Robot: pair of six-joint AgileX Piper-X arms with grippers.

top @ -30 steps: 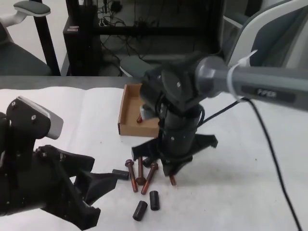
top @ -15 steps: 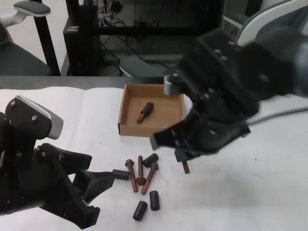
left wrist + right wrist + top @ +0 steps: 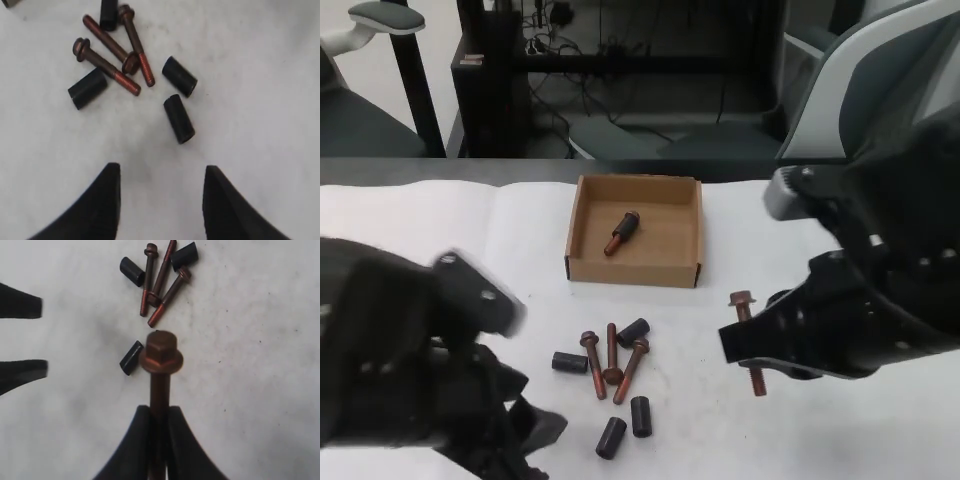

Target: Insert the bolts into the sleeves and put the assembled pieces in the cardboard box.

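Note:
The cardboard box (image 3: 582, 225) stands at the middle of the bench with one assembled bolt-and-sleeve piece (image 3: 621, 232) lying in it. In front of it lie three copper bolts (image 3: 611, 360) and several black sleeves (image 3: 640, 416). My right gripper (image 3: 159, 437) is shut on the shank of another bolt (image 3: 160, 356), held above the cloth to the right of the pile (image 3: 748, 340). My left gripper (image 3: 162, 200) hangs open over bare cloth just short of the nearest sleeve (image 3: 179, 118), with nothing between its fingers.
A white cloth (image 3: 840, 440) covers the bench. The left gripper's two fingertips (image 3: 20, 307) show at the edge of the right wrist view, beside a lone sleeve (image 3: 131, 358). Chairs and a dark rack stand behind the bench.
My right arm has risen from the pile and swung to the right, carrying one bolt with it. My left arm has shifted and lowered at the front left.

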